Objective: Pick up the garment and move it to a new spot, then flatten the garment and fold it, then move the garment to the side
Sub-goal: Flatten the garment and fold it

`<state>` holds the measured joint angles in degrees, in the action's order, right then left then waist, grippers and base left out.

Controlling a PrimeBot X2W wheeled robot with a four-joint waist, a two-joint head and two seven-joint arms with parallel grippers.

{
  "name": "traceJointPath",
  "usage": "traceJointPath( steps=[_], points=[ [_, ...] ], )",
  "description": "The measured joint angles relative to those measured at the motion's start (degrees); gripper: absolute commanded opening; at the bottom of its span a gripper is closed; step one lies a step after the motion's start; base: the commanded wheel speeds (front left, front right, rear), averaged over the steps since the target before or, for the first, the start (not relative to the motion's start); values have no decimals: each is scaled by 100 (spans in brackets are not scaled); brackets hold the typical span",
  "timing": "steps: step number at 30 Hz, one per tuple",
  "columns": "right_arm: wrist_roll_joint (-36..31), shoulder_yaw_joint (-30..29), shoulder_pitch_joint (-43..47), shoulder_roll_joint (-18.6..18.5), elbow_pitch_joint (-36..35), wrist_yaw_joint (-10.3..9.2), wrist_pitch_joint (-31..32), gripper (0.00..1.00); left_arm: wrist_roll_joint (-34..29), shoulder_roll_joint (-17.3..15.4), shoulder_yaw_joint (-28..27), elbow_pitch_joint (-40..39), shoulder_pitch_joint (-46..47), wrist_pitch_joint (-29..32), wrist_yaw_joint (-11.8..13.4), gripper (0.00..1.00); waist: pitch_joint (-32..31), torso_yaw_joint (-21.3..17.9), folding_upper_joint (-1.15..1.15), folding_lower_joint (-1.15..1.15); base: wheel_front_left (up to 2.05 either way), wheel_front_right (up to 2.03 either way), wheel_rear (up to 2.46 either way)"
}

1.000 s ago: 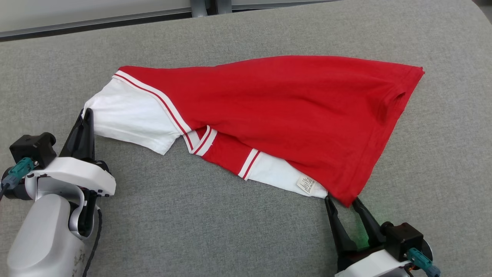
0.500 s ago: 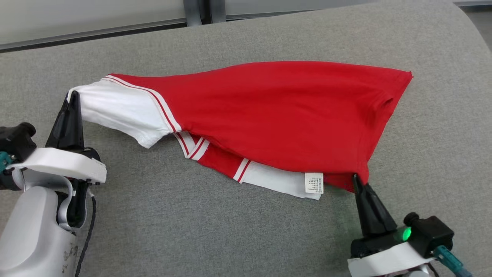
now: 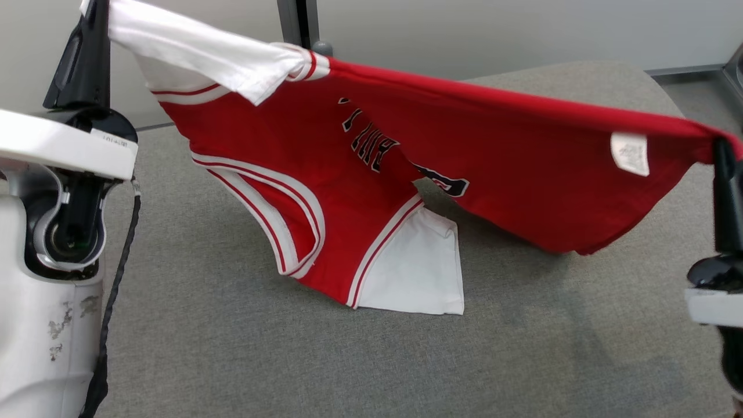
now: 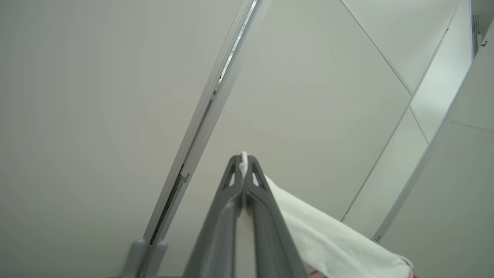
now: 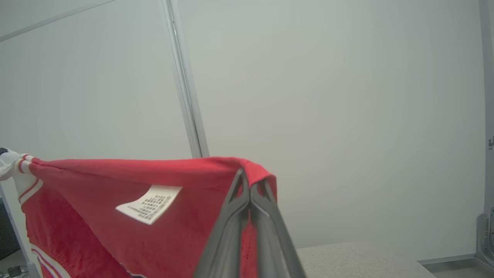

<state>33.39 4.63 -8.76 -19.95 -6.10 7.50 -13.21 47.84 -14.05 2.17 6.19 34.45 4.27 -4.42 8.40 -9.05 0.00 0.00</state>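
Observation:
The garment [image 3: 493,157] is a red jersey with white sleeves, striped trim and black lettering. It hangs stretched between both grippers above the grey cushion [image 3: 290,360], and its lower white sleeve touches the cushion. My left gripper [image 3: 96,8] is shut on the white sleeve edge at the upper left; the left wrist view shows white cloth [image 4: 324,235] pinched at its tips [image 4: 244,158]. My right gripper [image 3: 722,148] is shut on the red hem at the right edge. In the right wrist view the red cloth [image 5: 115,185] drapes over its closed tips [image 5: 251,179].
A pale wall with a grey upright post [image 3: 297,23] stands behind the cushion. The cushion's rounded far corner [image 3: 638,75] lies at the upper right, with floor beyond it. A white care label [image 3: 630,152] hangs near the right-hand grip.
The right gripper closed on the red hem. Both arms have raised the garment off the cushion, so it now hangs between them. The head camera has tilted upward.

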Motion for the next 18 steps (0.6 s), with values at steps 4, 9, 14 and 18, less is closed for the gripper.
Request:
traceJointPath(
  steps=[4, 9, 14, 18],
  points=[
    [754, -244, -281, -397, -281, 1, 417, 0, 427, 46, -15, -475, 235, 614, 223, 0, -191, 65, 0, 0, 0, 0, 0],
    [1661, -778, -565, -584, -561, 1, 1056, 0, 868, 82, -92, -1039, 520, 1249, 672, 0, -329, 173, 0, 0, 0, 0, 0],
    [2037, -735, -1428, -850, -242, 0, 2049, 0, 870, -51, 69, -782, 1182, 1840, 1023, 0, -458, 205, 0, 0, 0, 0, 0],
    [1893, -524, -2466, -913, 392, 0, 2547, 0, 619, -179, 341, -275, 1940, 2128, 1158, 0, -431, 204, 0, 0, 0, 0, 0]
  ],
)
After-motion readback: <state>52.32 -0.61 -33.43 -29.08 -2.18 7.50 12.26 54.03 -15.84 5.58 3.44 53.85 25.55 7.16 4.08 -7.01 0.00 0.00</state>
